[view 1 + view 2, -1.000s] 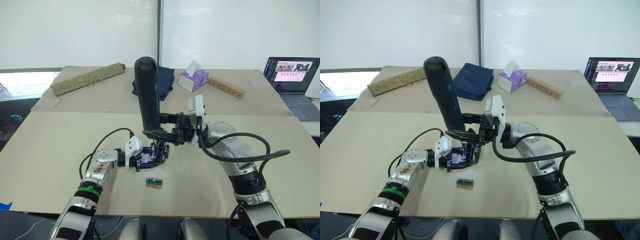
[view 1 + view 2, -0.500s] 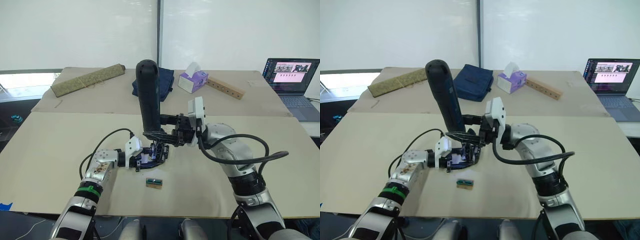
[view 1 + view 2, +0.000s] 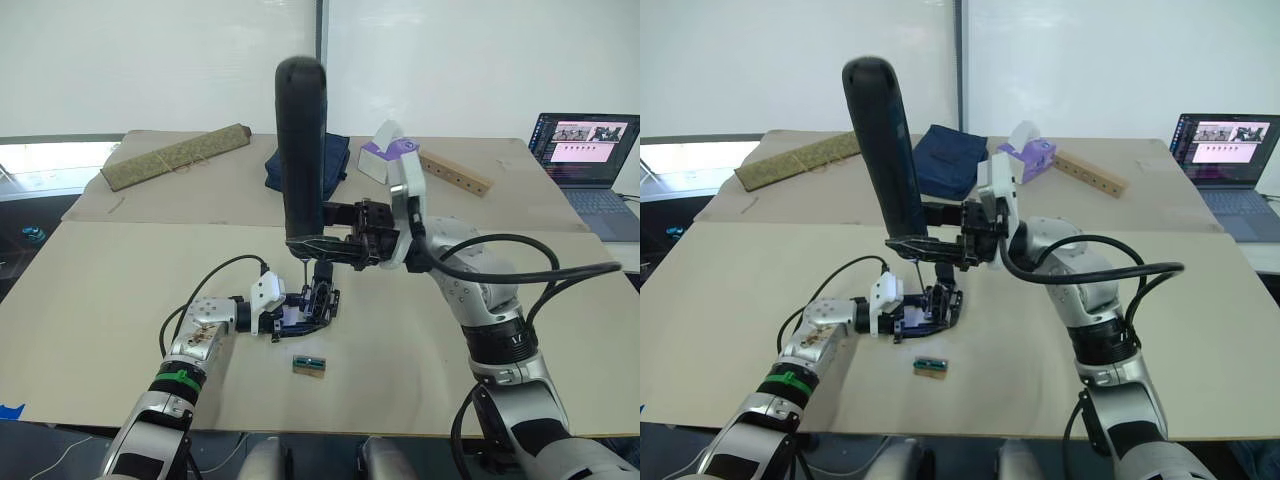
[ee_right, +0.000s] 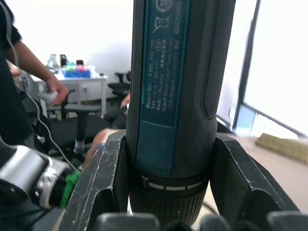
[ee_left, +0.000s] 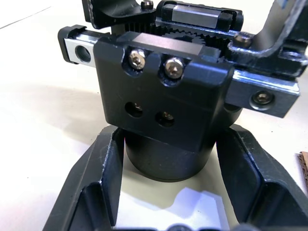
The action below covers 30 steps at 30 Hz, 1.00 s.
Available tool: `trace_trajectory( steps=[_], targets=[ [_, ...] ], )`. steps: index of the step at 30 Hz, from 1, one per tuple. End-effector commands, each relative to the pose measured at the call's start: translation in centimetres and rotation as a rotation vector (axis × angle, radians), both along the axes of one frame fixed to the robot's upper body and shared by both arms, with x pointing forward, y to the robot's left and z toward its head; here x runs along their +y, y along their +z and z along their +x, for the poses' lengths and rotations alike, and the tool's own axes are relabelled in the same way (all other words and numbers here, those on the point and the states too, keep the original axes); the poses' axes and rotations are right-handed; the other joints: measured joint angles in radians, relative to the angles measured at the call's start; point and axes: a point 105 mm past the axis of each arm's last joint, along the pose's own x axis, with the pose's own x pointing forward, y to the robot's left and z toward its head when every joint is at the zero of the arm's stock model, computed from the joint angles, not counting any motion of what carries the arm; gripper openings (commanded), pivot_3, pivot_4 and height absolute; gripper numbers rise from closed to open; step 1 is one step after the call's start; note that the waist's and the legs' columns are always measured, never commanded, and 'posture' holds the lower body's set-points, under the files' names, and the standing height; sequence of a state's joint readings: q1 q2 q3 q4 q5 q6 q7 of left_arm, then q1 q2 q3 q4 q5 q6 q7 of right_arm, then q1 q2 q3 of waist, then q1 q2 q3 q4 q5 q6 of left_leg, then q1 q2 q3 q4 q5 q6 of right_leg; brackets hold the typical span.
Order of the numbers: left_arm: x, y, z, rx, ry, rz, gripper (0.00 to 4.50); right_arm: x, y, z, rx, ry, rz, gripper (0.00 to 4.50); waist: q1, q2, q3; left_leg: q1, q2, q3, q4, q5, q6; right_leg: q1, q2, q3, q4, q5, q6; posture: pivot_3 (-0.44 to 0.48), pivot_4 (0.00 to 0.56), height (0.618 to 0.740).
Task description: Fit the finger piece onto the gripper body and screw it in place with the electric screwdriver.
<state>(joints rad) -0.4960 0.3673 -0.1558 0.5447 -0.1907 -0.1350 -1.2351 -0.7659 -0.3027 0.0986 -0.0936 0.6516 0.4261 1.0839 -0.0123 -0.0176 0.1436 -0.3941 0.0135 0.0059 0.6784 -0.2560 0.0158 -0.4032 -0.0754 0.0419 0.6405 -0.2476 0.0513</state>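
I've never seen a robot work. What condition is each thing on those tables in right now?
electric screwdriver: upright, clamped in the right hand, bit above the gripper body.
gripper body: standing on the table, gripped at its round base by the left hand.
tan block: lying loose.
laptop: open, screen lit.
tissue box: tissue sticking out.
navy pouch: lying flat.

silver-grey arms, looping black cables, white wrist housings, black two-finger grippers.
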Motion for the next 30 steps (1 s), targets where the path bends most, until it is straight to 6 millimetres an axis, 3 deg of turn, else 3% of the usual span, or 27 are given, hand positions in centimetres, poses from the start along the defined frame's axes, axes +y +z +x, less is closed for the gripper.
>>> trace_trajectory(
  steps=[1, 2, 5, 7, 11, 15, 23, 26, 30],
  targets=[
    [0.4, -1.7, -0.3, 0.054, 0.016, 0.06, 2.3, -0.5, 2.8, -1.3, -0.097, 0.039, 0.085, 1.92, 0.0, 0.0, 0.0, 0.0, 0.0, 0.0, 0.0, 0.0, 0.0, 0.0, 0.0, 0.0, 0.0, 0.0, 0.0, 0.0, 0.15, 0.74],
    [0.4, -1.6, -0.2, 0.048, 0.019, 0.064, 2.3, -0.6, 3.0, -1.4, -0.102, 0.044, 0.089, 1.92, 0.0, 0.0, 0.0, 0.0, 0.0, 0.0, 0.0, 0.0, 0.0, 0.0, 0.0, 0.0, 0.0, 0.0, 0.0, 0.0, 0.15, 0.74],
    [0.6, -1.4, 0.2, 0.049, 0.062, 0.044, 3.81, -0.9, 4.5, -2.5, -0.133, 0.08, 0.127, 1.92, 0.0, 0.0, 0.0, 0.0, 0.0, 0.0, 0.0, 0.0, 0.0, 0.0, 0.0, 0.0, 0.0, 0.0, 0.0, 0.0, 0.15, 0.74],
    [0.8, -1.5, 0.1, 0.053, 0.061, 0.045, 4.45, -1.0, 5.3, -2.8, -0.143, 0.082, 0.15, 1.92, -0.001, 0.0, 0.0, 0.0, 0.0, 0.0, 0.0, 0.0, 0.0, 0.0, 0.0, 0.0, 0.0, 0.0, 0.0, 0.0, 0.15, 0.74],
    [2.8, -1.2, -0.8, 0.06, 0.058, 0.043, 4.45, -2.6, 6.6, -3.8, -0.141, 0.079, 0.16, 1.92, -0.006, 0.0, 0.0, 0.0, 0.001, 0.0, -0.001, 0.0, 0.0, -0.001, 0.0, 0.0, 0.0, 0.0, 0.0, 0.0, 0.15, 0.74],
    [6.0, -0.6, -1.1, 0.046, 0.128, 0.049, 4.45, -4.8, 5.2, -4.3, -0.125, 0.001, 0.091, 1.92, -0.014, 0.0, 0.0, 0.0, 0.002, 0.0, -0.003, 0.0, 0.0, -0.001, 0.0, 0.0, -0.001, 0.0, 0.0, 0.0, 0.15, 0.74],
    [13.6, 1.9, -5.1, -0.032, 0.104, 0.051, 4.45, -11.1, -1.2, -4.8, -0.073, -0.296, -0.091, 1.92, -0.022, 0.0, 0.006, -0.001, 0.003, 0.0, -0.006, 0.0, 0.0, -0.003, -0.003, 0.0, -0.001, -0.002, -0.004, 0.0, 0.15, 0.74],
    [14.1, 2.8, -6.0, -0.049, 0.092, 0.026, 4.45, -11.9, -2.6, -5.2, -0.059, -0.331, -0.124, 1.92, -0.014, 0.001, 0.009, -0.002, 0.003, 0.0, -0.005, 0.0, 0.0, -0.004, -0.004, 0.0, -0.003, -0.002, -0.004, 0.0, 0.15, 0.74],
    [12.4, 3.0, -7.6, -0.065, 0.014, -0.002, 4.45, -10.8, -2.8, -5.6, -0.064, -0.314, -0.095, 1.92, -0.009, 0.002, 0.011, -0.003, 0.003, 0.0, -0.005, 0.0, 0.0, -0.004, -0.005, 0.0, -0.004, -0.002, -0.003, 0.0, 0.15, 0.74]
  ],
)
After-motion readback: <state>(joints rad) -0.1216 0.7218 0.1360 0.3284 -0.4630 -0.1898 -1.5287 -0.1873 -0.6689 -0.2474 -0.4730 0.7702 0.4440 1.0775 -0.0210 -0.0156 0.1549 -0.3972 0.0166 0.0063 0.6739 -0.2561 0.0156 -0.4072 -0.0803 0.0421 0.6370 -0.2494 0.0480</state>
